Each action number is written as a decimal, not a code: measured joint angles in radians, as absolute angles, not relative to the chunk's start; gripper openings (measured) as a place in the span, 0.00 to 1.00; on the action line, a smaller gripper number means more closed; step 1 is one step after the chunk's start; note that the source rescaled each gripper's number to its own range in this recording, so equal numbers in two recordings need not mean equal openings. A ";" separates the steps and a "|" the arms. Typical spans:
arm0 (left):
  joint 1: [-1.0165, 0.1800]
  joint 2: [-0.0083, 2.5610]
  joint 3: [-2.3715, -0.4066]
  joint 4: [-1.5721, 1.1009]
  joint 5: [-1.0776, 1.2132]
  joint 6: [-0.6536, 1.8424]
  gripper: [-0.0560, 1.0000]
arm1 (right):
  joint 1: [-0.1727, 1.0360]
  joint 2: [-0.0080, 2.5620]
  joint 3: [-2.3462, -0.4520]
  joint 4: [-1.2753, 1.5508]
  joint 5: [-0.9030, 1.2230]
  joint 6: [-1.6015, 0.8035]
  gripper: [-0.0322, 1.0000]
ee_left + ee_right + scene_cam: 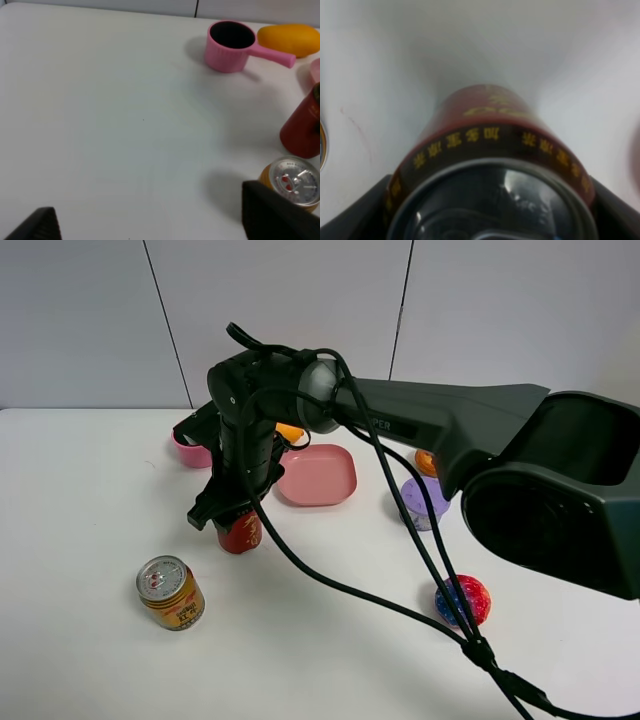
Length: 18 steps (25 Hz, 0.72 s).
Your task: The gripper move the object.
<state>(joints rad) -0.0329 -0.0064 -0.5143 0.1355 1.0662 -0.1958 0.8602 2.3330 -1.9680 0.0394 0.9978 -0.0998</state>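
Observation:
The red can (pixel 241 532) with gold lettering stands on the white table, left of centre. My right gripper (pixel 233 512), the bulky dark arm end with trailing cables, sits over it. In the right wrist view, the can (pixel 490 130) fills the space between the two dark fingers (pixel 355 210) of the right gripper (pixel 490 220), which press its sides. The left wrist view shows the can (pixel 302 130) at the edge. My left gripper (pixel 155 227) is open and empty above bare table; it does not show in the exterior view.
A shorter gold can (pixel 171 592) stands near the red can, also in the left wrist view (pixel 295 185). Behind are a pink handled cup (pixel 190 450), a yellow-orange fruit (pixel 290 39) and a pink plate (pixel 318 475). A purple cup (pixel 425 502) and a red-blue ball (pixel 463 600) are to the right.

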 joint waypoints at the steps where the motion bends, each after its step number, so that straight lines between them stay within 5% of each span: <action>1: -0.033 -0.006 -0.514 0.135 1.066 -0.196 1.00 | 0.860 2.333 -1.968 0.040 0.998 -0.100 0.03; 3: -0.033 -0.006 -0.514 0.135 1.066 -0.196 1.00 | 0.860 2.333 -1.970 0.045 0.998 -0.100 0.19; 5: -0.033 -0.006 -0.514 0.135 1.066 -0.196 1.00 | 0.860 2.333 -1.971 0.048 0.999 -0.096 0.51; 7: -0.033 -0.006 -0.514 0.135 1.066 -0.196 1.00 | 0.860 2.325 -1.971 0.048 1.000 -0.087 0.67; 11: -0.033 -0.006 -0.514 0.135 1.066 -0.196 1.00 | 0.860 2.258 -1.971 0.048 1.010 -0.072 0.75; 18: -0.033 -0.006 -0.514 0.135 1.065 -0.196 1.00 | 0.853 1.942 -1.971 -0.087 0.973 0.000 0.76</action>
